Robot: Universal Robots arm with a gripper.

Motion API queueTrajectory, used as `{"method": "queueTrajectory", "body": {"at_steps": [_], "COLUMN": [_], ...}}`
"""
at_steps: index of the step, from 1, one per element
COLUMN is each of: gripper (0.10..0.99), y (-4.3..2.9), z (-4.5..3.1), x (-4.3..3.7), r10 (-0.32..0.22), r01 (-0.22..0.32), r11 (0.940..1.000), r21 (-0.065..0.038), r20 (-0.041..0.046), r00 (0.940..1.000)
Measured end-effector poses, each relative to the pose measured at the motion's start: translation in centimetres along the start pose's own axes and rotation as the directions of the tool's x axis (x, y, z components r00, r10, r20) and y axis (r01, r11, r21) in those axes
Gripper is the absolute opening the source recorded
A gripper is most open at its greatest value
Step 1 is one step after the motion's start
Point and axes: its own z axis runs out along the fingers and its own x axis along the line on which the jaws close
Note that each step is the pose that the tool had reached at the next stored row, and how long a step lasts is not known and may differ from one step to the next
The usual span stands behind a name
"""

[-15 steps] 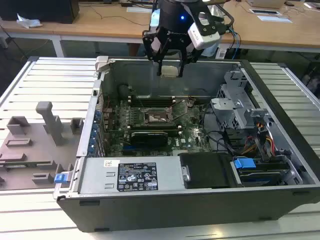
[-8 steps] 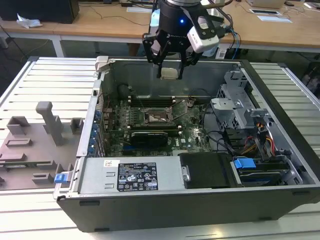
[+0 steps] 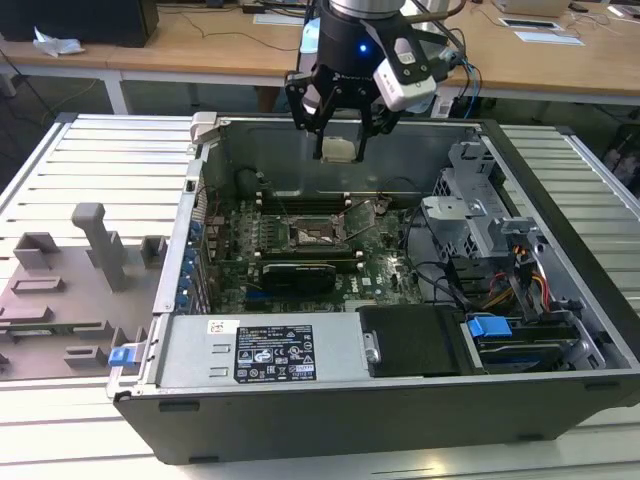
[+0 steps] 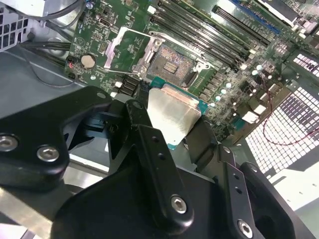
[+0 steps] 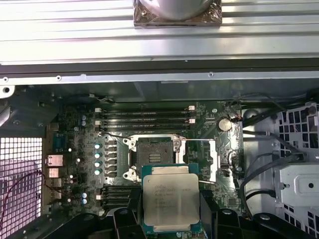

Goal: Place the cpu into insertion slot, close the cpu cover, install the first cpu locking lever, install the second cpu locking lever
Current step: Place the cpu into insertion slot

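Exterior view: on a slatted metal table (image 3: pixel 80 150) stands an open computer case (image 3: pixel 400 400). The gripper (image 3: pixel 339 140) grips the cpu (image 3: pixel 339 151) above the insertion slot (image 3: pixel 315 236). Second wrist view: the cpu (image 4: pixel 172 117) sits between the fingers (image 4: pixel 149 144). First wrist view: the cpu cover (image 5: pixel 214 162) lies open beside the slot.

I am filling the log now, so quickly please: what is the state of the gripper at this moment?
Gripper: shut on the cpu, holding it in the air, not yet in the insertion slot.
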Motion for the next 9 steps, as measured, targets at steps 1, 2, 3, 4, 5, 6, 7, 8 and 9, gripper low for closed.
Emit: {"method": "queueTrajectory", "body": {"at_steps": [1, 2, 3, 4, 5, 6, 7, 8, 9], "gripper": [0.545, 0.545, 0.545, 0.545, 0.545, 0.545, 0.545, 0.545, 0.545], "y": [-0.01, -0.01, -0.02, -0.02, -0.03, -0.03, -0.04, -0.05, -0.05], "z": [0.06, 0.12, 0.17, 0.20, 0.28, 0.35, 0.41, 0.52, 0.58], "x": [0.00, 0.00, 0.00, 0.00, 0.00, -0.01, -0.01, -0.01, -0.01], "r10": [0.000, 0.000, 0.000, 0.000, 0.000, 0.000, 0.000, 0.000, 0.000], "r01": [0.000, 0.000, 0.000, 0.000, 0.000, 0.000, 0.000, 0.000, 0.000], "r11": [1.0000, 1.0000, 1.0000, 1.0000, 1.0000, 1.0000, 1.0000, 1.0000, 1.0000], "r21": [0.000, 0.000, 0.000, 0.000, 0.000, 0.000, 0.000, 0.000, 0.000], "r20": [0.0000, 0.0000, 0.0000, 0.0000, 0.0000, 0.0000, 0.0000, 0.0000, 0.0000], "r00": [1.0000, 1.0000, 1.0000, 1.0000, 1.0000, 1.0000, 1.0000, 1.0000, 1.0000]}}
